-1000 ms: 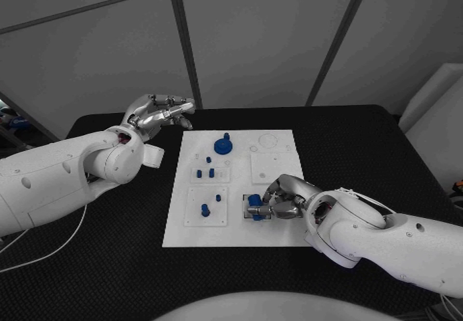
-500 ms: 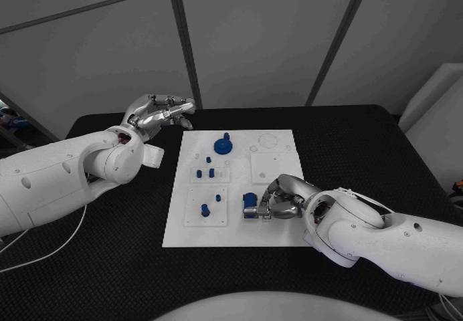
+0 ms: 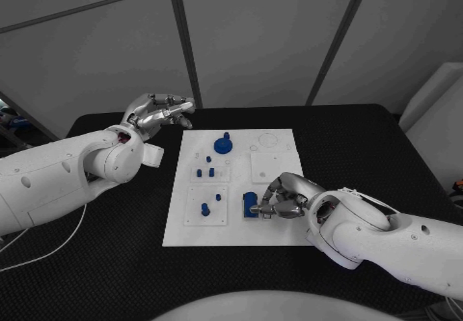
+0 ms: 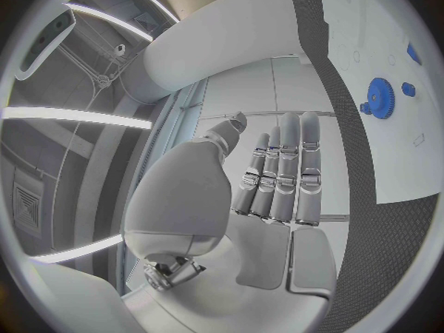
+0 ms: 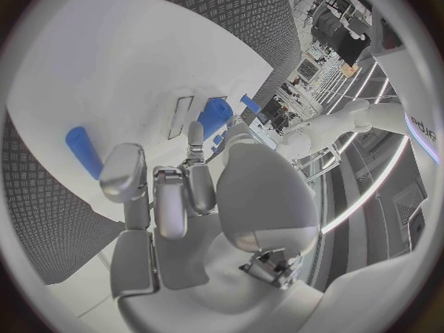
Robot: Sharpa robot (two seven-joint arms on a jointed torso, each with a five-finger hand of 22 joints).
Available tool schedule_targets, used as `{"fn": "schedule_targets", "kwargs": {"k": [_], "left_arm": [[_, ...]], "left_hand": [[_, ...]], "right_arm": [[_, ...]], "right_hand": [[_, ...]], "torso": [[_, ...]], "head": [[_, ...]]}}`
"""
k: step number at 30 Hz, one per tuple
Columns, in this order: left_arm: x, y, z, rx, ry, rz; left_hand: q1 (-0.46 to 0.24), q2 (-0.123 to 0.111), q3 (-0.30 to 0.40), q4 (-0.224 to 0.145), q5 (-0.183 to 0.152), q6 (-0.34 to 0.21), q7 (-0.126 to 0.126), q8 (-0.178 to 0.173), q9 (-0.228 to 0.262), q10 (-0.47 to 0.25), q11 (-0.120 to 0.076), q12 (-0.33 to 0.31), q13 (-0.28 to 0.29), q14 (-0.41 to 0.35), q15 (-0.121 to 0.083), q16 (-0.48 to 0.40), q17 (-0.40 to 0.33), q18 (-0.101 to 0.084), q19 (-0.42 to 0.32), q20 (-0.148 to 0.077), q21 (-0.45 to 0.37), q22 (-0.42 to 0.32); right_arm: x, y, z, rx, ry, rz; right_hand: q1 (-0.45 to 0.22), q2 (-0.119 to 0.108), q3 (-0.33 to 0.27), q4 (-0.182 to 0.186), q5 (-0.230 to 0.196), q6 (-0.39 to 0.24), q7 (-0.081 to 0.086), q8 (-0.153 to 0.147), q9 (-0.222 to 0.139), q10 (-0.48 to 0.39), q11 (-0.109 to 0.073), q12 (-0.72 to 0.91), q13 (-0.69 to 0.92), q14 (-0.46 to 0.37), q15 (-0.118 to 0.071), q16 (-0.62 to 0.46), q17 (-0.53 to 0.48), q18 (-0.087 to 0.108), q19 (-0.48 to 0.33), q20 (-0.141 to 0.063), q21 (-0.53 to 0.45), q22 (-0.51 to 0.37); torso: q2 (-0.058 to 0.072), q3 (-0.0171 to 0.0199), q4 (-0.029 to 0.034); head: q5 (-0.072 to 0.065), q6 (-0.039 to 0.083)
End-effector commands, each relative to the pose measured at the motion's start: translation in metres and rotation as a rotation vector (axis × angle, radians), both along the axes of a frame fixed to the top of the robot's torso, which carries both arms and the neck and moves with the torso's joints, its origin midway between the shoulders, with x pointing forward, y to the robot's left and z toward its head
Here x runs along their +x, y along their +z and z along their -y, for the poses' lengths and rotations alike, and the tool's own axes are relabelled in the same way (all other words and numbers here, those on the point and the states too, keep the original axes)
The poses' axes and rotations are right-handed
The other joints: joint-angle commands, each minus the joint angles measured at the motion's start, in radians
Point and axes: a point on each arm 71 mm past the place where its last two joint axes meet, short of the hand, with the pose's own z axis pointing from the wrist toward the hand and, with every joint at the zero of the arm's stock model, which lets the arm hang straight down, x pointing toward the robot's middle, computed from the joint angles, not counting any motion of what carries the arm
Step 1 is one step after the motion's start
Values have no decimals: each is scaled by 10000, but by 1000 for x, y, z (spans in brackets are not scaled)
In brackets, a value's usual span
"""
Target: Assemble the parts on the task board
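— over the near right part of the task board [image 3: 280,144], what is the right hand [image 3: 282,200] doing?

— it is over the white plate with its fingers curled in toward a blue part [image 3: 250,201]. the fingertips [image 3: 259,209] are at that part's side, touching or nearly so; i cannot tell whether it is really pinched. in the right wrist view the hand [image 5: 176,200] has its fingers bent forward over the white board [image 5: 111,89], and the blue part [image 5: 214,117] shows just past them beside a slim rectangular slot.

— and the part itself?

— it stands in the near half of the board, just right of the square inset that holds two smaller blue pieces [image 3: 205,210]. the wrist view also shows a blue cylinder [image 5: 84,152] lying at the board's edge, apart from the fingers.

— the left hand?

— the left hand [image 3: 157,112] is up off the table past the board's far left corner, well apart from every part. in the left wrist view its fingers [image 4: 288,172] are straight and pressed side by side, holding nothing.

— what else is on the board?

— a blue gear [image 3: 223,145] with a knob sits near the far edge, and it shows in the left wrist view too [image 4: 379,95]. nearer, small blue pegs [image 3: 205,172] stand in another inset. the right column has two white insets, a round one far and a square one [image 3: 265,168] in the middle. the board rests on the black table [image 3: 106,261].
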Motion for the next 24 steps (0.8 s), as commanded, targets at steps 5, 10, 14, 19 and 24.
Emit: {"fn": "schedule_targets", "kwargs": {"k": [5,10,14,19,24], "left_arm": [[0,2,2,-97,-117,118],[0,2,1,-92,-103,118],[0,2,1,-90,-102,116],[0,2,1,-86,-97,112],[0,2,0,-79,-82,114]], "left_hand": [[31,45,-53,-5,21,-46,-6,44,-3,-59,-9,29,-15,-100,2,58,-8,-93,57,45,-48,-9],[53,70,-49,-8,24,-48,-5,51,-3,-66,-8,36,-16,-105,2,63,-17,-92,63,44,-56,-17],[64,83,-47,-9,24,-50,-4,54,-3,-69,-8,39,-17,-106,1,66,-22,-92,66,44,-60,-21],[64,83,-47,-9,24,-50,-4,54,-3,-69,-8,39,-17,-106,1,66,-22,-92,66,44,-60,-21],[64,83,-47,-9,24,-50,-4,54,-3,-69,-8,39,-17,-106,1,66,-22,-92,66,44,-60,-21]], "right_arm": [[1,3,-4,-4,204,424],[3,1,-4,-206,169,352],[4,0,-4,-295,177,328],[3,4,-2,56,106,718],[0,13,7,814,23,1390]], "right_hand": [[516,126,-1,-245,85,42,-89,98,69,69,-51,57,351,939,-101,33,2151,-51,66,-25,54,52],[708,232,24,-329,114,69,-118,136,102,86,-76,64,376,942,-119,40,2168,-55,79,-38,67,78],[907,274,46,-433,-71,66,-135,158,130,92,-93,54,386,941,-136,38,2164,-53,75,-55,62,75],[871,230,1,-410,-114,58,-121,163,141,104,-87,67,409,941,-135,38,2165,-55,75,-58,62,78],[780,234,-37,-287,115,-53,-81,105,133,69,-51,1,367,930,-112,14,2116,-41,20,-46,8,-9]], "torso": [[-1,-11,24],[7,-15,28],[6,-13,16],[7,-2,4],[-1,3,5]], "head": [[-33,2],[-19,-3],[-13,-17],[-19,-5],[-21,3]]}}
